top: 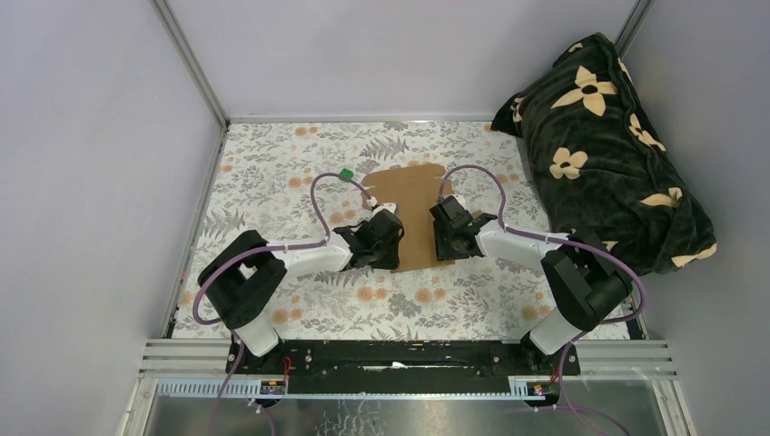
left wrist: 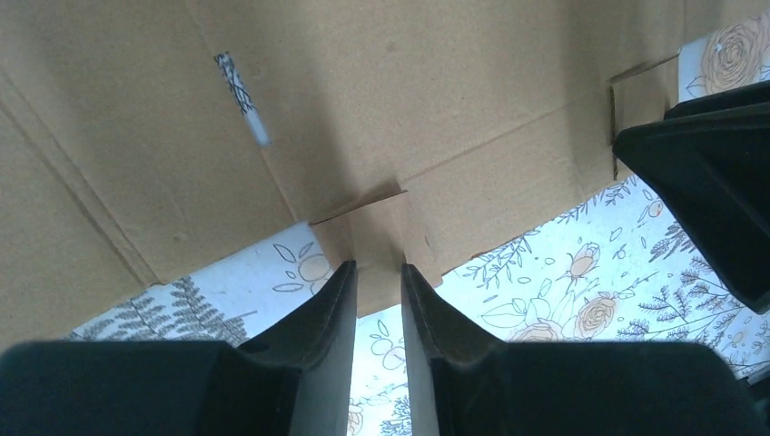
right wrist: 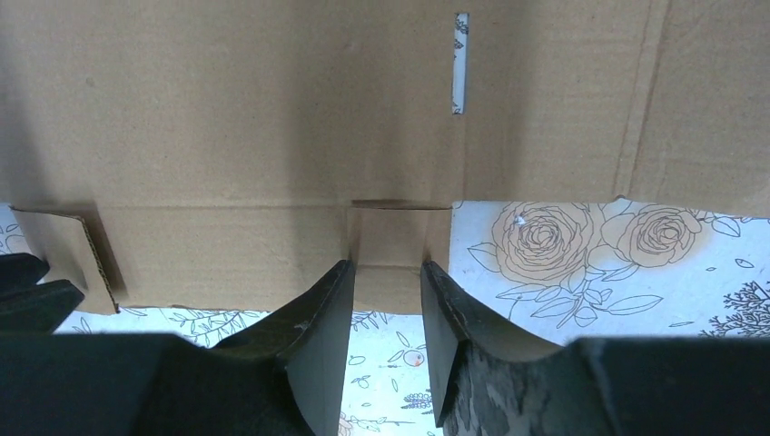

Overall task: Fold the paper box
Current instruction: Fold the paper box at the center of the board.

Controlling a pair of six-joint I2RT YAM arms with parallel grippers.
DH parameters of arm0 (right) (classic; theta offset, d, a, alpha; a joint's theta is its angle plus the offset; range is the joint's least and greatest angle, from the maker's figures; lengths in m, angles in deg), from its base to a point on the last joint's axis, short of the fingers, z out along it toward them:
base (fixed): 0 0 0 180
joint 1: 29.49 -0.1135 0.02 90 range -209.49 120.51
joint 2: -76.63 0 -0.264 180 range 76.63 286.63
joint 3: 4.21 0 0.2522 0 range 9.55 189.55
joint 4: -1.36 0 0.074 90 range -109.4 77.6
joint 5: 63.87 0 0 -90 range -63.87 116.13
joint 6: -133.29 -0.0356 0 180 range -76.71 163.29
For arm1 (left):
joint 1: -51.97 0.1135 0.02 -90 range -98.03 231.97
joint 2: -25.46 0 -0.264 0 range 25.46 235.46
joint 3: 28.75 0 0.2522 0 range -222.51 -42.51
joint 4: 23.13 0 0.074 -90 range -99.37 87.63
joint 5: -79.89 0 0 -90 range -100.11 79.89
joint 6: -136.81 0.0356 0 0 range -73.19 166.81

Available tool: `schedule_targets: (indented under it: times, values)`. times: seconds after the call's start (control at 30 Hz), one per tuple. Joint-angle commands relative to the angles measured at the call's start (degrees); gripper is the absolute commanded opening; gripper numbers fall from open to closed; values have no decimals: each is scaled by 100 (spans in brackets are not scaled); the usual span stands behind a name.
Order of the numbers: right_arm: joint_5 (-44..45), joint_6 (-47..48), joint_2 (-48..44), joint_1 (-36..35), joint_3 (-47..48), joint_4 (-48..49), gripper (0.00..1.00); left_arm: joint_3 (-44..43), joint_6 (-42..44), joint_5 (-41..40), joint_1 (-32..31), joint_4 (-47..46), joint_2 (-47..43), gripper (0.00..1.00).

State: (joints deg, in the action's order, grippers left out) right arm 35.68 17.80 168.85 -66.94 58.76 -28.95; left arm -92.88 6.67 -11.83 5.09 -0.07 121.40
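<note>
The left gripper (left wrist: pixel 379 277) holds its jaws narrow, and a short tab (left wrist: pixel 377 250) on the edge of the paper box (left wrist: pixel 409 100) fills the gap between the fingertips. Whether they squeeze the tab's sides or only stand over it I cannot tell. The right gripper (right wrist: pixel 381 272) has its jaws parted a little wider and sits low over a like tab. That tab's right side runs on under the right finger, so nothing is clamped there.

Seen from above, the two grippers flank the near half of the box, the left one at its left side and the right one at its right, with the cardboard between them. The box is a flat, unfolded, creased brown sheet lying on the floral cloth (top: pixel 272 182) and reaching away from both grippers toward the back wall. A small green cube (top: pixel 346 173) lies near the sheet's far left corner, not touching it. A dark flowered blanket (top: pixel 604 154) is heaped at the far right, well apart from the box
</note>
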Motion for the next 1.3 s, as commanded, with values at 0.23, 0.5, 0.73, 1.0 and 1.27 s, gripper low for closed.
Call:
schedule_targets:
  times: [0.23,0.5,0.73,1.0,1.27]
  values:
    - [-592,-60,-22,-197,-714,-310,41,-258,-1104,-877,-829,819,467,31]
    - [-691,-328,-398,-419,-972,-373,41,-175,-1195,-905,-850,885,532,35]
    - [-537,-631,-430,-838,-940,-513,41,152,-1117,-650,-850,528,421,36]
    - [-449,-1077,-54,-1325,-554,-573,41,965,-813,-415,-756,38,-260,38]
    - [-232,-623,-372,-1361,563,-1397,48,828,-31,-383,-581,712,-1562,41]
